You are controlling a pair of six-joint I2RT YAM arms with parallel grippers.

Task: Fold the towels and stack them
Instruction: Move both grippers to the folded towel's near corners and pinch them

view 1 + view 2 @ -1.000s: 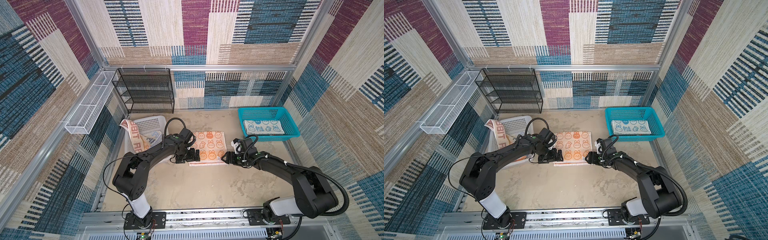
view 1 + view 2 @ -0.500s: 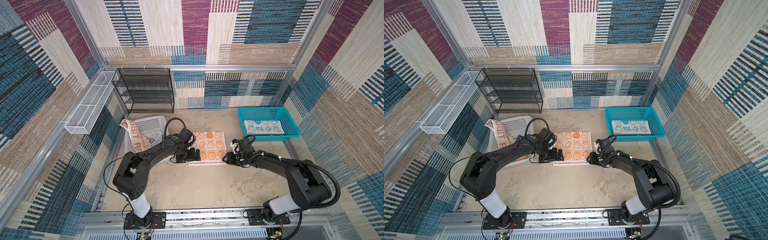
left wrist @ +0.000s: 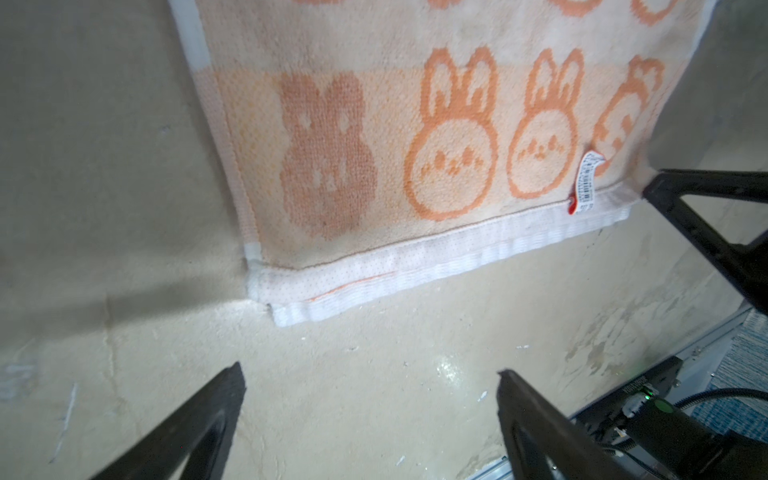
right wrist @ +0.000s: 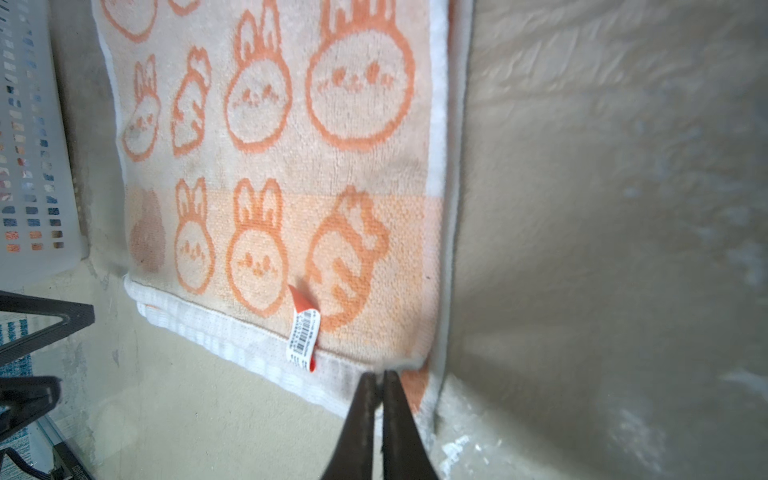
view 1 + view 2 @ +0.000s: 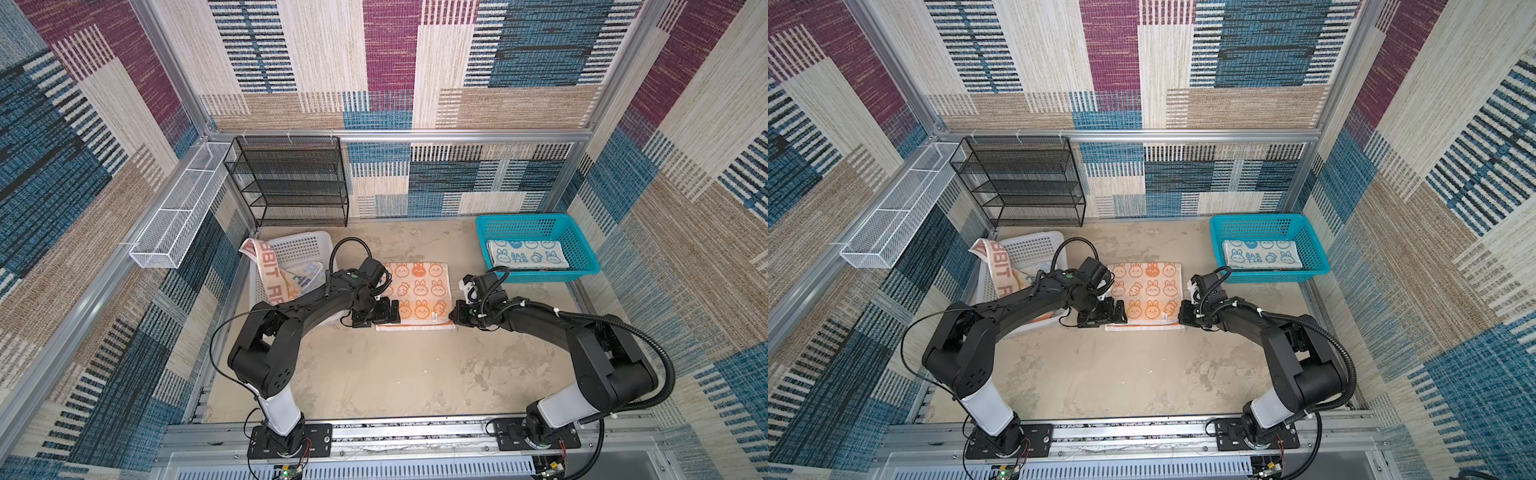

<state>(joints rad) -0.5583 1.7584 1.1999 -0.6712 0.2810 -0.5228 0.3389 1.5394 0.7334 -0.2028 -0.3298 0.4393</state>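
My right gripper (image 4: 379, 376) is pinched shut on the near right corner of the orange rabbit towel (image 4: 291, 166), and my own closed tips cover the bit of hem they hold, so I cannot see how much cloth is caught. My left gripper (image 3: 369, 372) hangs with its jaws wide apart over bare table (image 3: 374, 415), just short of the towel's near left corner and touching nothing. The towel lies flat mid-table, doubled, the lower layer's white hem showing past the upper edge, with a barcode label (image 4: 303, 336) curled up near my right corner; in both top views my left arm hides its left edge. The blue rabbit towel (image 5: 525, 253) sits folded in the teal basket (image 5: 540, 275) at far right. The lettered towel (image 5: 266, 270) drapes over the white basket (image 5: 299, 245) at left, its word cut off and its lower end lost under my left arm
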